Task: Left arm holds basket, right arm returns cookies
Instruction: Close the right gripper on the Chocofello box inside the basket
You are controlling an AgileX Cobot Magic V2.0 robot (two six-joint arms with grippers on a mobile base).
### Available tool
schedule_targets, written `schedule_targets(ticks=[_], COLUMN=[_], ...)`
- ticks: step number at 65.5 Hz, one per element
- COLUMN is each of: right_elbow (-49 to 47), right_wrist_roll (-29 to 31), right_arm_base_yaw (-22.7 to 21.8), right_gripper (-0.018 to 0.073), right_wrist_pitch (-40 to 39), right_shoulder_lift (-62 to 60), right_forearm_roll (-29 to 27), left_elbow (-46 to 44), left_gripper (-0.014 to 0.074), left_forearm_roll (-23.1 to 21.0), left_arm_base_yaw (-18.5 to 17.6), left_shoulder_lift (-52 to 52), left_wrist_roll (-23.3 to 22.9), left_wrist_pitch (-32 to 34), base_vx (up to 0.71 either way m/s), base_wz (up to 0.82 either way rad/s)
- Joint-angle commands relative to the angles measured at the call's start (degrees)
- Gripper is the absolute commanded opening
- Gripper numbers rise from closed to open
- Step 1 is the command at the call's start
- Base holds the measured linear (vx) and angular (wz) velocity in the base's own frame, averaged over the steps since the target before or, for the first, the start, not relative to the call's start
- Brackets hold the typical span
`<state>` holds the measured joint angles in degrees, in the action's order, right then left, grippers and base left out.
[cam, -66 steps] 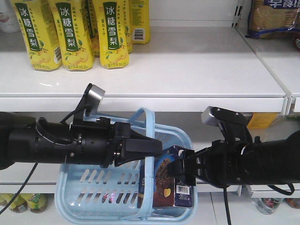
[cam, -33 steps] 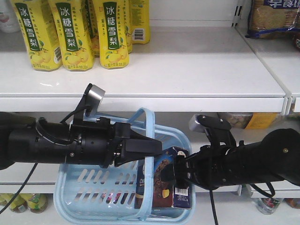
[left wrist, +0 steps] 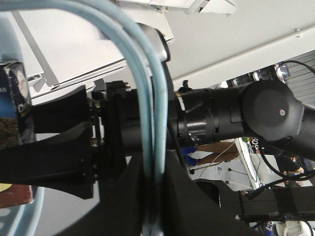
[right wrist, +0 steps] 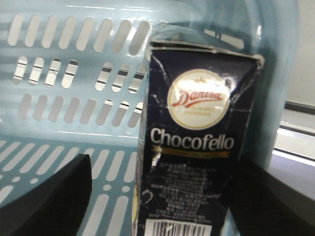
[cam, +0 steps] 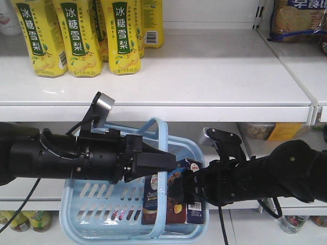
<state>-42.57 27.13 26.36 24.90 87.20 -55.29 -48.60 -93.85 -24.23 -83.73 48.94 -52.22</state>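
Currently the cookie box [right wrist: 194, 147] stands upright inside the basket [cam: 97, 217], near its right end and close against the slotted far wall, with its printed face toward the right wrist camera. Its top edge looks scuffed and a little dented.

The right end effector [right wrist: 165, 194] is apart, one dark finger [right wrist: 54, 196] well clear of the box on the left and the other just beside its right edge; whether that one touches, I cannot tell. It has no grip on the box yet.

The left end effector [cam: 162, 162] is clamped on the two hoop handles [left wrist: 150, 98], which run together between its jaws, and the basket hangs from them in front of the lower shelves.

The step in hand looks like the grasp. To do it well, the right arm should shift so the box sits midway between the fingers, then close gently, since cardboard gives under pressure. The lift should go straight up, clear of the rim and handles, while the left arm keeps the basket level and steady. The white shelf [cam: 219, 76] above, right of the yellow bottles [cam: 76, 35], seems a likely place for it.
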Motion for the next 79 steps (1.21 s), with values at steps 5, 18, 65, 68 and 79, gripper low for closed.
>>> schedule_targets(ticks=[5,18,65,68,79], right_elbow=[-3.07,-4.97,-4.98,-4.98,-4.98], right_wrist_roll=[5.67,10.24,23.00,23.00,22.95], right_arm_base_yaw=[-0.05,-0.05,-0.05,-0.05,-0.05], right_gripper=[0.0525,0.0524,0.0333,0.0325,0.0296], right_wrist_pitch=[-0.85,1.36,4.28,3.70,1.71], right_shoulder_lift=[2.16,5.56,5.79,5.79,5.79], right_forearm_roll=[-4.97,-9.21,-18.70,-18.70,-18.70], left_elbow=[-1.74,-1.74,-1.74,-1.74,-1.74], left_gripper=[-0.0003,-0.0003,-0.0003,-0.0003,-0.0003], left_forearm_roll=[-8.12,-8.12,-8.12,-8.12,-8.12], left_arm_base_yaw=[-0.19,-0.19,-0.19,-0.19,-0.19], left_shoulder_lift=[2.41,2.41,2.41,2.41,2.41], left_wrist_roll=[0.81,0.81,0.81,0.81,0.81], left_wrist_pitch=[-2.13,-2.13,-2.13,-2.13,-2.13], base_vx=[0.00,0.00,0.00,0.00,0.00], base_wz=[0.00,0.00,0.00,0.00,0.00])
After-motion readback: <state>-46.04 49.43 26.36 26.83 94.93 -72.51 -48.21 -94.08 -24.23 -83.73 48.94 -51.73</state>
